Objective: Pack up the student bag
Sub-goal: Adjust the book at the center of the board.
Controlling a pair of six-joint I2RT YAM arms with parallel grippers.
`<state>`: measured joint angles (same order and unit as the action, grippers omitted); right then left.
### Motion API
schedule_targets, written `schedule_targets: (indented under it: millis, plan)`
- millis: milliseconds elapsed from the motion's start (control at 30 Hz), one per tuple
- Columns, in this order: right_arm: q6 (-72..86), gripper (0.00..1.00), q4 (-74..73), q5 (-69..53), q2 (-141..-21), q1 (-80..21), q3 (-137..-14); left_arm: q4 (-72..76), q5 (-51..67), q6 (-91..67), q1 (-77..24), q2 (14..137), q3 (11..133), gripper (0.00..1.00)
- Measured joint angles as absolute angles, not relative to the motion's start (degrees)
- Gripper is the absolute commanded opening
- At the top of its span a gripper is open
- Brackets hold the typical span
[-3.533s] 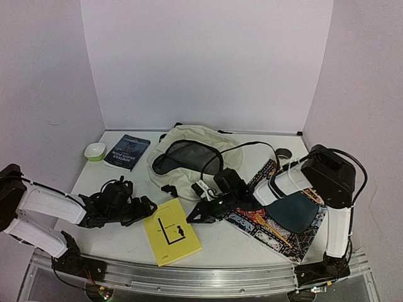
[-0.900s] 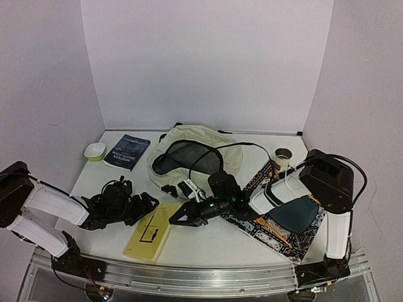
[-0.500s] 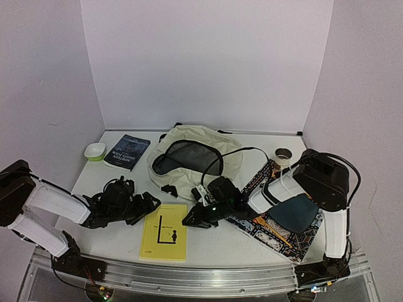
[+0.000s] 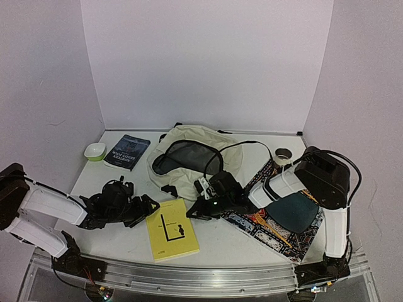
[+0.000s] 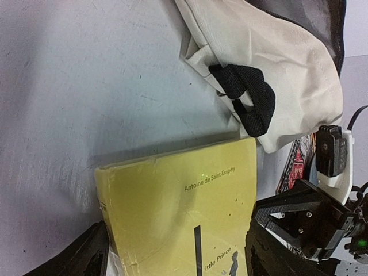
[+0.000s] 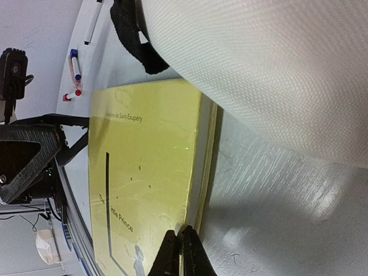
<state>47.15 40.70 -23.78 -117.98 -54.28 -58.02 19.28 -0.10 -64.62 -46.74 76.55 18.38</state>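
since half a second ago the yellow book (image 4: 171,236) has turned on the table (image 4: 252,248): it lay square to the near edge, and now its far end leans left, away from the right gripper (image 4: 189,216), which has drawn back a little toward the far right. the left arm has hardly shifted. the book lies flat, cover up, near centre, just on the near side of the student bag (image 4: 189,134). the bag sits at far centre of the table, its cream fabric slumped and its mouth open upward with dark mesh lining showing. its black strap loop (image 5: 248,99) hangs off the near side, close to the book's far edge but apart from it. left gripper (image 4: 149,208): released, jaws wide, one finger on either side of the book's left end in the left wrist view; contact with the cover cannot be told. right gripper: clenched, tips pressed together right at the book's right edge; whether cover or page is pinched between them cannot be told. dark blue book (image 4: 127,151) and small green bowl (image 4: 95,151) at far left, well apart from the bag. patterned placemat (image 4: 277,233) at near right, under the right arm. roll of tape (image 4: 284,154) at far right.
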Motion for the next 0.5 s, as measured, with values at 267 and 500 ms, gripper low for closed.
schedule_targets:
  millis: [267, 500]
  plan:
    - [43.1, 0.00, 41.1, -24.9, -116.1, -54.3, -58.8, 19.4, -0.2, -64.9, -47.3, 72.8, 15.3, 0.78]
    - [39.5, 0.00, 44.9, -26.2, -114.1, -54.3, -60.7, 25.1, -0.5, -67.3, -48.2, 70.6, 10.4, 0.76]
